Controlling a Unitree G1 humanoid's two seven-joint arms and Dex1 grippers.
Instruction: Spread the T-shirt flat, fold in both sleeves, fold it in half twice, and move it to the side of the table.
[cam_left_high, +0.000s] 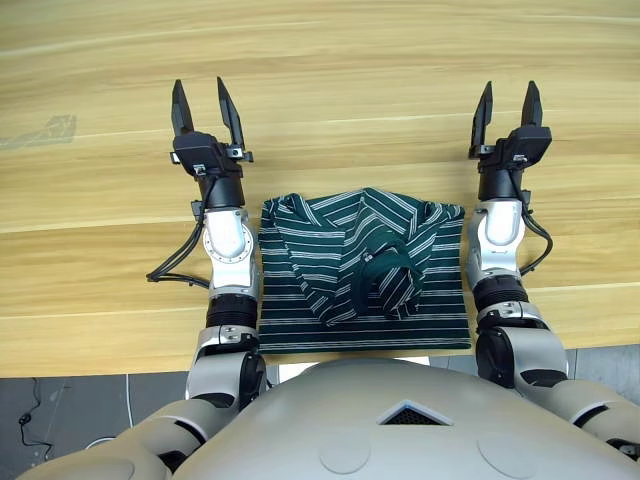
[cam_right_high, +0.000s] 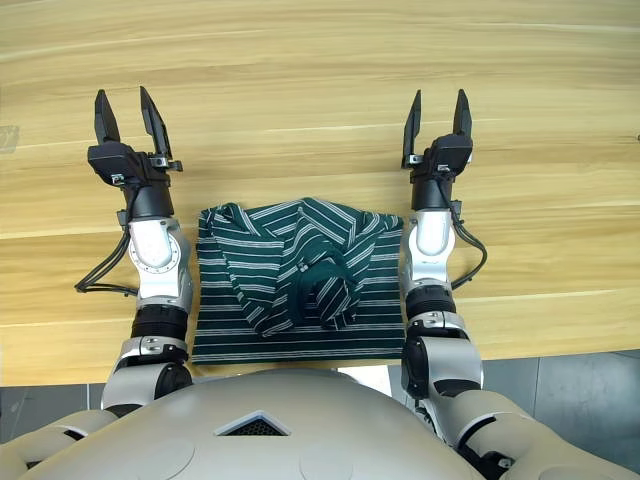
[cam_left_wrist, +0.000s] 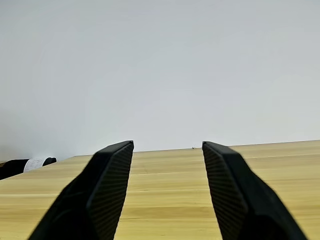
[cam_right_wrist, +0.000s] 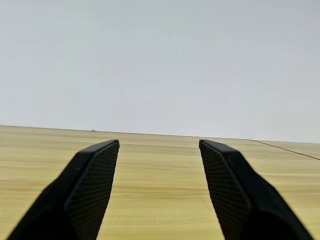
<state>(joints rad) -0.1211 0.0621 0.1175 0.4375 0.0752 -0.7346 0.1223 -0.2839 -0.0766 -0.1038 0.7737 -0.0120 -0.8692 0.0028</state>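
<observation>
T-shirt (cam_left_high: 365, 275) lies crumpled at the table's (cam_left_high: 350, 80) near edge, between both forearms, slightly longer 9-to-3. Left gripper (cam_left_high: 201, 95) and right gripper (cam_left_high: 510, 95) are both partly open and empty. Shirt sits at 5 o'clock from left, 7 o'clock from right; neither looks nearer.

No text, number or sign can be read. A white patch (cam_left_wrist: 34, 163) on a dark object (cam_left_wrist: 12, 168), far beyond the left gripper (cam_left_wrist: 167, 145), is too blurred.
</observation>
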